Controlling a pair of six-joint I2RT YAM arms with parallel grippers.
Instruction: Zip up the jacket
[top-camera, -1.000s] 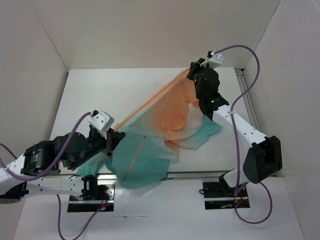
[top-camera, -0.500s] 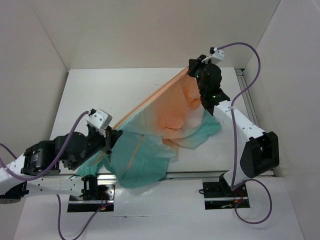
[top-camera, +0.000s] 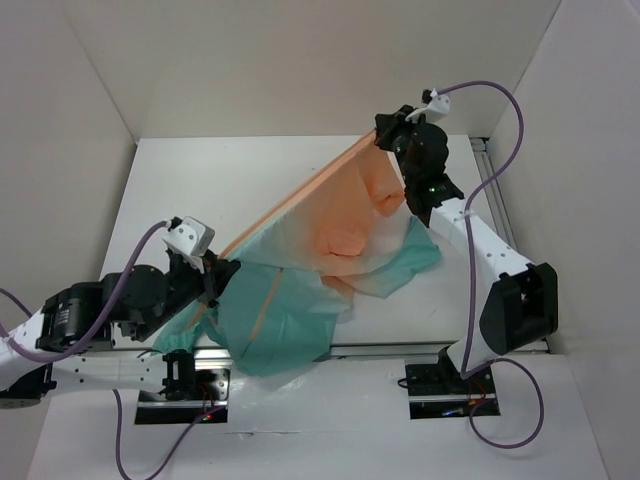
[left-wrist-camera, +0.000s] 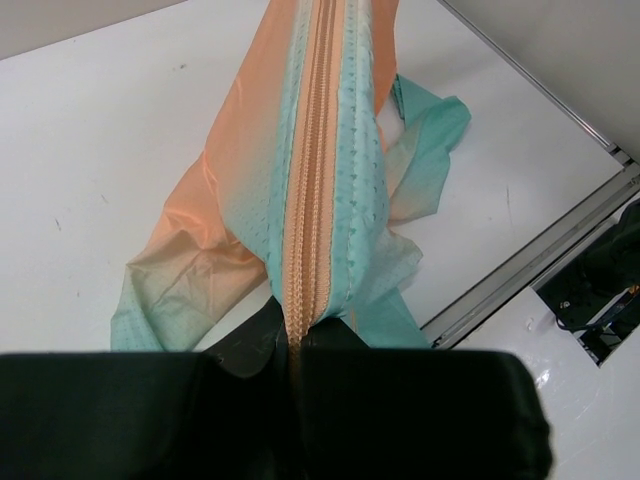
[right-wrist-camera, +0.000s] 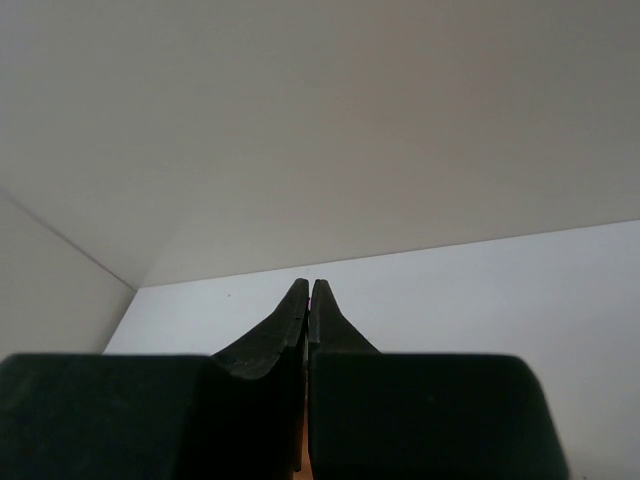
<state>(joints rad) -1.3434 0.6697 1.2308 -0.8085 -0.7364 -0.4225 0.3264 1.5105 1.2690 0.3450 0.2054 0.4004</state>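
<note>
The jacket (top-camera: 340, 220) hangs stretched in a taut line between my two grippers, peach-orange at the far right and teal at the near left. Its orange zipper tape (left-wrist-camera: 318, 150) runs straight away from the left gripper, teeth meshed along the length in view. My left gripper (top-camera: 218, 272) is shut on the teal hem end of the zipper (left-wrist-camera: 296, 335). My right gripper (top-camera: 384, 140) is shut on the orange top end, lifted near the back wall. In the right wrist view the fingers (right-wrist-camera: 280, 335) are pressed together with only a sliver of orange (right-wrist-camera: 304, 462) between them.
The loose teal sleeves and hem (top-camera: 280, 330) lie bunched on the white table (top-camera: 200, 190) and hang over its near edge. A metal rail (top-camera: 390, 350) runs along that edge, also in the left wrist view (left-wrist-camera: 530, 265). White walls enclose the back and sides.
My right gripper has moved farther back and up with the orange end. My left gripper has drawn slightly left and back. The zipper line is stretched longer and tauter.
</note>
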